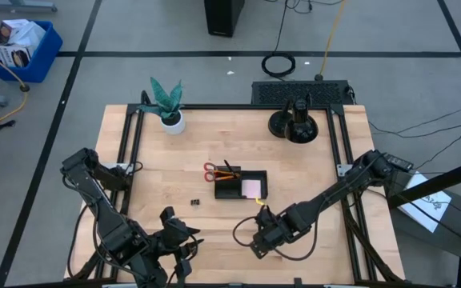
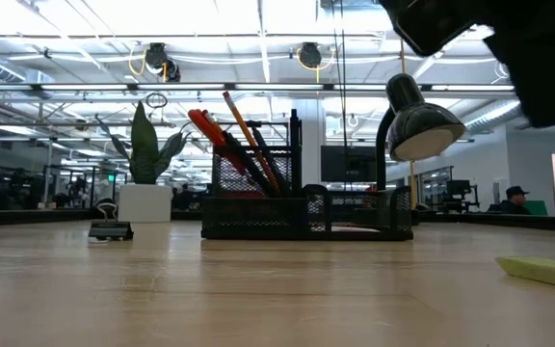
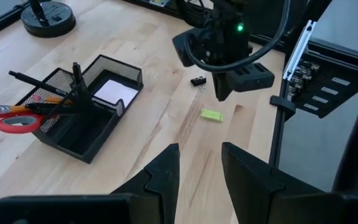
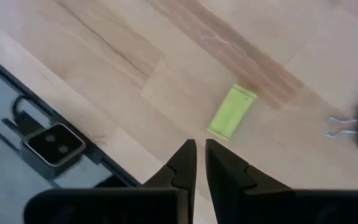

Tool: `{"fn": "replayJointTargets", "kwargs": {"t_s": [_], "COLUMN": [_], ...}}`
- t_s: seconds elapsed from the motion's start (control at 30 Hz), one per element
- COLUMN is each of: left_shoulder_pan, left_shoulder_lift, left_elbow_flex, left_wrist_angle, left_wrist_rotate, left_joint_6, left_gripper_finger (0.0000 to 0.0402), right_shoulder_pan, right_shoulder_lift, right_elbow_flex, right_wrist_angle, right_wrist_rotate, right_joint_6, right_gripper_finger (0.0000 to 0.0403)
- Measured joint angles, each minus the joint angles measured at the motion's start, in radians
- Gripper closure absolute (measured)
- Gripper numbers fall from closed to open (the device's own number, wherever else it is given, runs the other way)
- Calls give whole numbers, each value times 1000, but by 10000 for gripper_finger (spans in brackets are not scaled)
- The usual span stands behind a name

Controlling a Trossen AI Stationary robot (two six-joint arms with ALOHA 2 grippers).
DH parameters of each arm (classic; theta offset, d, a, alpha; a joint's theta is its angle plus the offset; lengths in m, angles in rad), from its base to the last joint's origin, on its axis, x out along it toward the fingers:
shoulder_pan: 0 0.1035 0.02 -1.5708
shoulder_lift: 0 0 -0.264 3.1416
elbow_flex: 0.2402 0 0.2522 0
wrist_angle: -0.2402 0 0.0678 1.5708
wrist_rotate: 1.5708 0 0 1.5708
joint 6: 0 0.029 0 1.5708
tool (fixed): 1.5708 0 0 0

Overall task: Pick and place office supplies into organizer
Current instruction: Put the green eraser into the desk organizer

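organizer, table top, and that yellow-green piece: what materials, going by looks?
Organizer: looks like black wire mesh metal, matte; the table shows through its walls. Table top: light wood, planks with visible grain and seams, low sheen. Yellow-green piece: flat, matte block, maybe an eraser or plastic; can't tell for sure.

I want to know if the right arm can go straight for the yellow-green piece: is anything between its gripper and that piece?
Nothing visible does. The right gripper hangs with its fingers nearly shut, just short of the yellow-green piece, with only bare table between them. A binder clip lies off to one side, apart from the piece.
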Motion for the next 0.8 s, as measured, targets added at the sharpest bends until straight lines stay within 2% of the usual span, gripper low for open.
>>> {"fn": "replayJointTargets", "kwargs": {"t_s": [0.2,0.33,0.8], "left_shoulder_pan": [0,0,0], "left_shoulder_lift": [0,0,0], "left_elbow_flex": [0,0,0], "left_wrist_angle": [-1,-2,-2], "left_wrist_rotate": [0,0,0], "left_joint_6": [2,2,11], "left_gripper_finger": [277,277,277], "right_shoulder_pan": [12,18,18], "right_shoulder_lift": [0,0,0], "right_elbow_flex": [-82,-118,-125], "right_wrist_angle": [118,133,166], "right_wrist_rotate": [-2,-4,-25], "right_joint_6": [55,64,8], "right_gripper_finger": [374,374,364]}}
